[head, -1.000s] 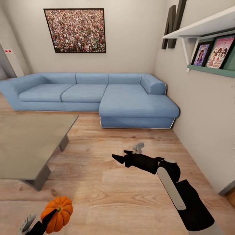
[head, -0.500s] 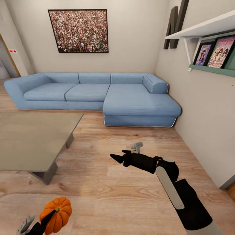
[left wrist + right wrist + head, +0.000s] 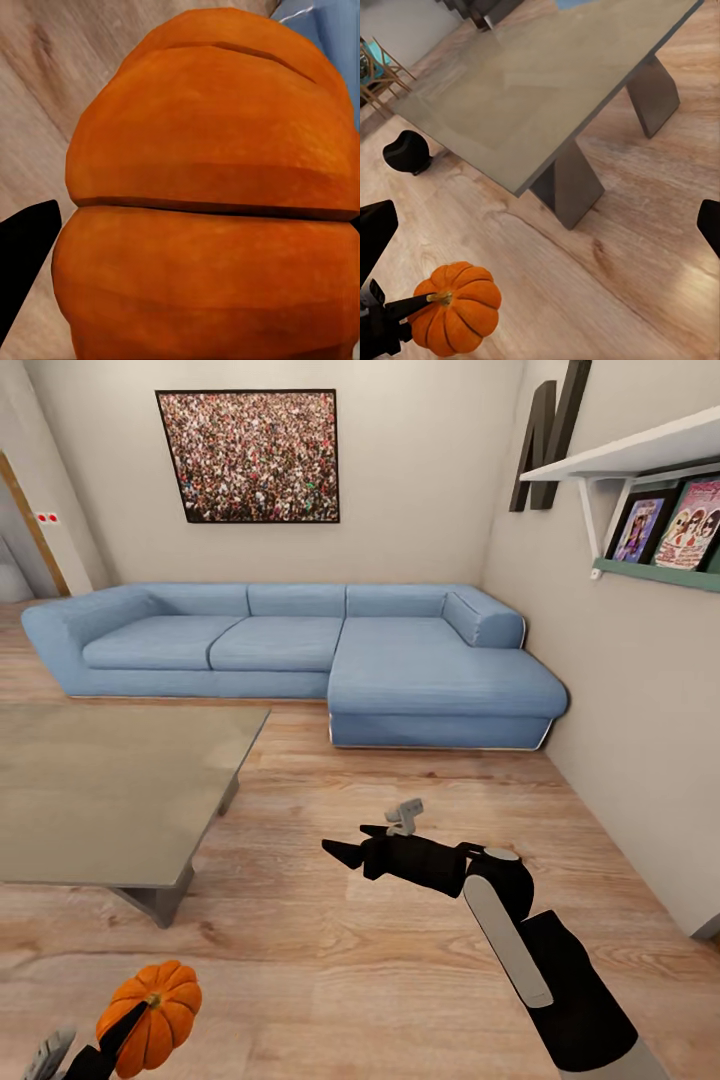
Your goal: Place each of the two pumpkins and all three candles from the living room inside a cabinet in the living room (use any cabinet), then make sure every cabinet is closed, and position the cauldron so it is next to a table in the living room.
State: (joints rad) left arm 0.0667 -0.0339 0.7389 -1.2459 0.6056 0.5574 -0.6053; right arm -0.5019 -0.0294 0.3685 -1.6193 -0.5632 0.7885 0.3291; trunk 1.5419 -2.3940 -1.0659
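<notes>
A bright-orange ribbed pumpkin [image 3: 152,1012] hangs low above the wooden floor, with my left gripper [image 3: 132,1028] shut on it. Up close the pumpkin [image 3: 210,195] spans the left wrist view, one black finger [image 3: 22,274] beside it. My right gripper [image 3: 337,850] hovers over bare floor, open and holding nothing, just right of the grey glass-topped table [image 3: 100,790]. Its wrist view shows the table [image 3: 547,90], the held pumpkin [image 3: 454,307] in the near foreground and the black cauldron [image 3: 406,151], which stands on the floor beside the table. The candles and the cabinet are out of view.
A blue corner sofa [image 3: 300,645] runs along the far wall under a framed picture [image 3: 250,455]. The right-hand wall carries a white shelf [image 3: 640,455] with framed prints. Open wooden floor [image 3: 400,780] lies between table, sofa and wall.
The head camera has swung, so the whole room sits further right in the picture. The pumpkin stays in my left gripper. My right arm holds the same pose.
</notes>
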